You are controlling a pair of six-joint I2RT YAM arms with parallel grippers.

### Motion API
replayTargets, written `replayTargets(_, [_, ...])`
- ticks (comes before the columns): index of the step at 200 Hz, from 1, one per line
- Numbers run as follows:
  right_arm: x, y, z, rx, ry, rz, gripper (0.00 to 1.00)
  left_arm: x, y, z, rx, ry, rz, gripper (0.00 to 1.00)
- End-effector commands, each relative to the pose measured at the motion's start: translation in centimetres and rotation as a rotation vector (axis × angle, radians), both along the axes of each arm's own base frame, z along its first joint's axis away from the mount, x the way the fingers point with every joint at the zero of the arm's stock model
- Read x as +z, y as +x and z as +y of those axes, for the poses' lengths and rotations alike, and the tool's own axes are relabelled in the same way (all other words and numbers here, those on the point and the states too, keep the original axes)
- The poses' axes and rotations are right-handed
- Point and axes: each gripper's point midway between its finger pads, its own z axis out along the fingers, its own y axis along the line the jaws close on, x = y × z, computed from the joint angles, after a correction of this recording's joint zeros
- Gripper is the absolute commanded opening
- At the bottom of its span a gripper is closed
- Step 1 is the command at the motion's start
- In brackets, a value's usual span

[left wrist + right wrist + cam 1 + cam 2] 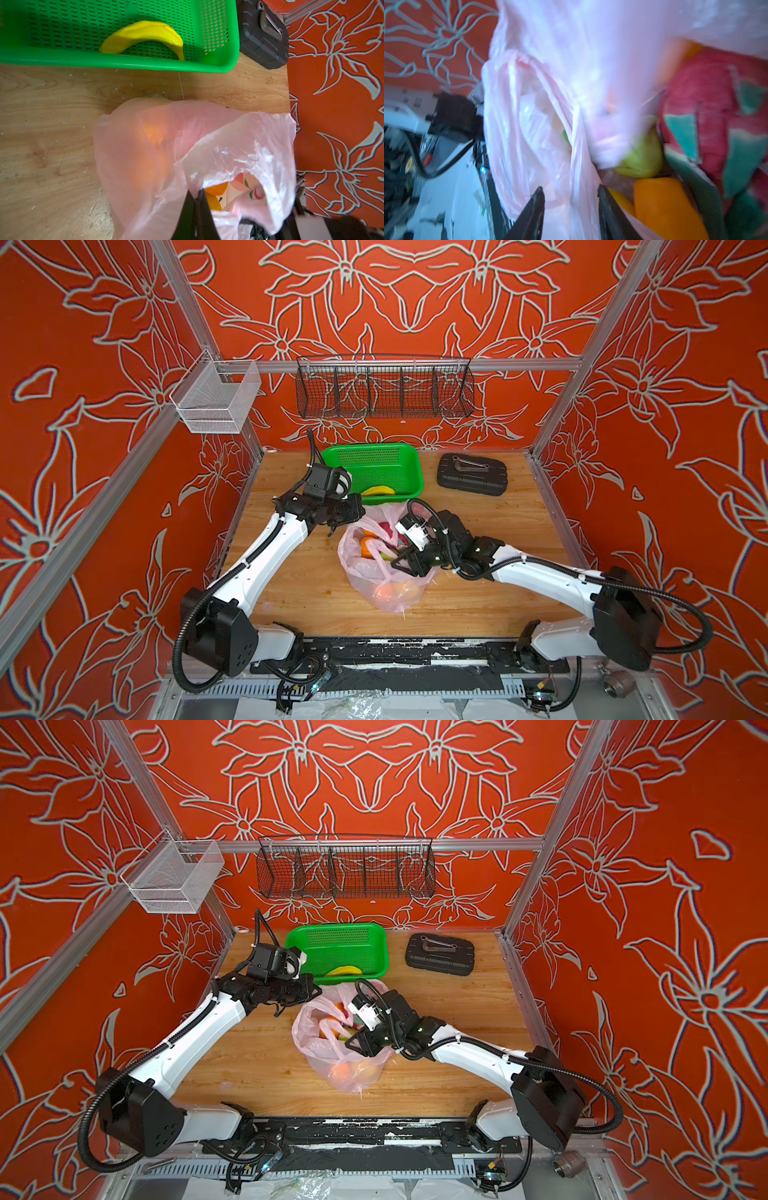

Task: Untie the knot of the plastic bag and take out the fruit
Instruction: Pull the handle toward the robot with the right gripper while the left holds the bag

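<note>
The plastic bag [374, 576] lies on the tabletop [291, 593], close in front of the green basket [411, 460]. Its long axis runs from the basket toward the front edge, and its mouth gapes upward. Inside is fruit [366, 548]: an orange piece [664, 207], a green apple [643, 160] and a dragon fruit [708, 99]. A banana [378, 490] lies in the basket. The left hand [196, 194] is clenched on the bag's rim. The right hand [571, 193] has its fingers parted astride a fold.

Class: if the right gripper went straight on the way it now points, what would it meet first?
Probably the plastic bag: its pink film lies between the open jaws of the right gripper. Depth beyond is unclear.
</note>
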Motion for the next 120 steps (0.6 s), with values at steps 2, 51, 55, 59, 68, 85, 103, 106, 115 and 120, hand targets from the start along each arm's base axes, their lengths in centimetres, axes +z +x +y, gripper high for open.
replayTargets(2, [-1.0,-4.7,0.1,0.111,0.0,0.096,0.31,-1.0,0.6,0.6,0.053,0.004,0.026,0.0])
replayTargets(51, [-8.0,-10.8,-0.7,0.155,-0.146,0.197,0.28,-1.9,0.6,1.0,0.072,0.019,0.04,0.0])
replayTargets(55, [-8.6,-10.9,-0.9,0.146,-0.156,0.205,0.27,-2.1,0.6,1.1,0.074,0.022,0.043,0.0])
replayTargets(59, [-9.1,-11.1,-1.0,0.142,-0.163,0.212,0.27,-2.2,0.6,1.1,0.076,0.025,0.046,0.0])
replayTargets(68, [-10.3,-11.4,-1.5,0.128,-0.187,0.223,0.27,-2.6,0.6,1.2,0.082,0.032,0.052,0.0])
replayTargets(85, [-12.4,-11.4,-2.7,0.097,-0.255,0.218,0.25,-3.6,0.6,1.5,0.096,0.047,0.067,0.0])
replayTargets(103, [-13.6,-11.4,-3.7,0.08,-0.322,0.212,0.22,-4.7,0.6,1.8,0.105,0.06,0.091,0.07])
replayTargets(106, [-13.7,-11.4,-3.8,0.08,-0.331,0.21,0.22,-4.9,0.7,1.8,0.106,0.061,0.094,0.09])
replayTargets(115, [-13.6,-11.4,-4.0,0.08,-0.351,0.203,0.23,-5.2,0.7,1.7,0.104,0.058,0.101,0.14])
replayTargets(120, [-13.3,-11.3,-4.0,0.079,-0.352,0.198,0.23,-5.2,0.7,1.6,0.1,0.055,0.1,0.16])
